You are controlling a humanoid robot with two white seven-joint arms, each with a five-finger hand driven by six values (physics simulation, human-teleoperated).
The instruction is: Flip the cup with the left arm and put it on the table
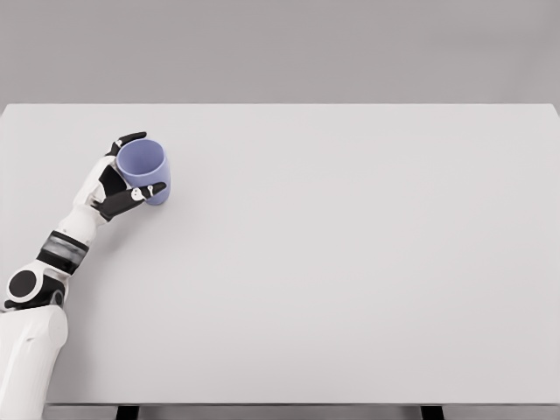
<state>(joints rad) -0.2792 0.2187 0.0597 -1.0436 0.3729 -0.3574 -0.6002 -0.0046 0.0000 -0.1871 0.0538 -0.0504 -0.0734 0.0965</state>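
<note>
One left robot hand (122, 178), fingers curled around a cup (144, 170), gripping its sides. Cup: lavender-blue, plain, open mouth tilted toward the camera, at the far left of the white surface (350, 262).

This is a bare simulated test space, not a home or a workshop. A wide, flat, pale grey rectangular table (350, 262) fills almost the whole head view, its surface smooth and even, without grain or marks. Behind its far edge stands a plain grey backdrop (280, 48), uniform and featureless. At the near edge, two dark table legs (128, 412) show just below the tabletop. The flat, soft lighting and clean surfaces look like a rendered scene.
</note>
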